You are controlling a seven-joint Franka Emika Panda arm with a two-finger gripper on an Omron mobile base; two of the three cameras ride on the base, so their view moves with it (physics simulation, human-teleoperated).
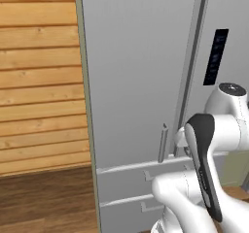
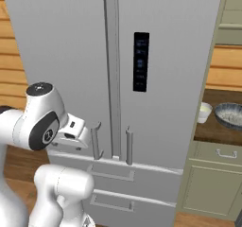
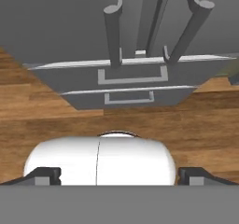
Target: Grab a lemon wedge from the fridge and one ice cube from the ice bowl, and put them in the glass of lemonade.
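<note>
Hovering spread wide and empty, the fingers face the shut fridge; bar handles close ahead.

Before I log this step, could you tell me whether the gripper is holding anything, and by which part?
Nothing is held: the gripper is open and empty, facing the closed fridge handles.

Both base views near the fridge, hand view facing its drawers
</note>
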